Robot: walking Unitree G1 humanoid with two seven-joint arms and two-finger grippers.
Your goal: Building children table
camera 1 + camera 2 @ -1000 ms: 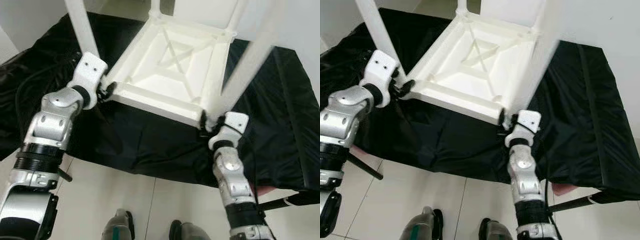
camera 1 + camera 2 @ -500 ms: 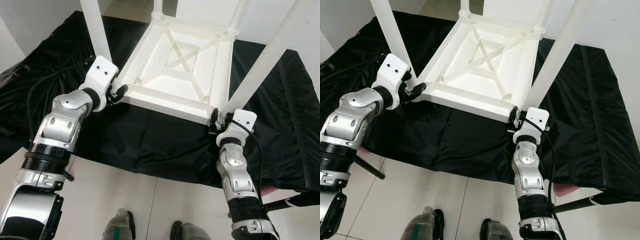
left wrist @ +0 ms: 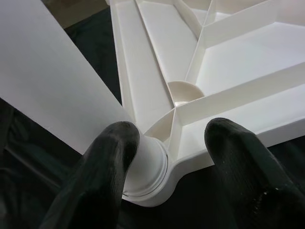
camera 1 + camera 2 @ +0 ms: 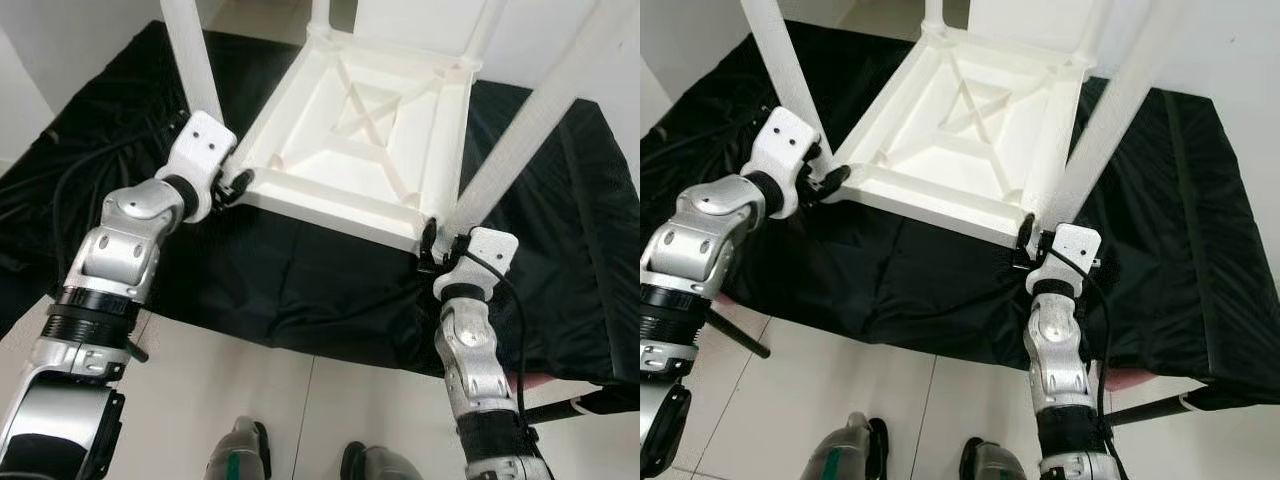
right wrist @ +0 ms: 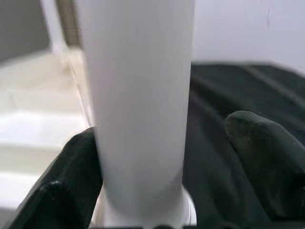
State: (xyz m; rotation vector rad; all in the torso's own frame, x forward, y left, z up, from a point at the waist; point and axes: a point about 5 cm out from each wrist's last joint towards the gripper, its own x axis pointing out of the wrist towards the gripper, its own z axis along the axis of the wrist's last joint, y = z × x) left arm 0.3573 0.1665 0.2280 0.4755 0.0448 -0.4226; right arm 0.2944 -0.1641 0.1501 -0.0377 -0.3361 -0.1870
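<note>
Table [image 4: 360,140], white plastic, lies upside down on black cloth [image 4: 300,280], legs up. Left wrist view: left gripper [image 3: 169,167] spread around a corner leg socket [image 3: 147,164]. Right wrist view: right gripper [image 5: 167,167] open beside another leg [image 5: 138,95], one finger touching.

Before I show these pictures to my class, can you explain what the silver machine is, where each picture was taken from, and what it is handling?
This is a humanoid robot with two silver arms. Two pictures come from cameras in its head, looking down; two come from cameras on its wrists. A white plastic children's table lies upside down on a black cloth-covered surface, legs pointing up. The left gripper sits at the near left corner, its black fingers open astride the left leg's socket. The right gripper sits at the near right corner; its fingers flank the right leg, apparently not clamped.
</note>
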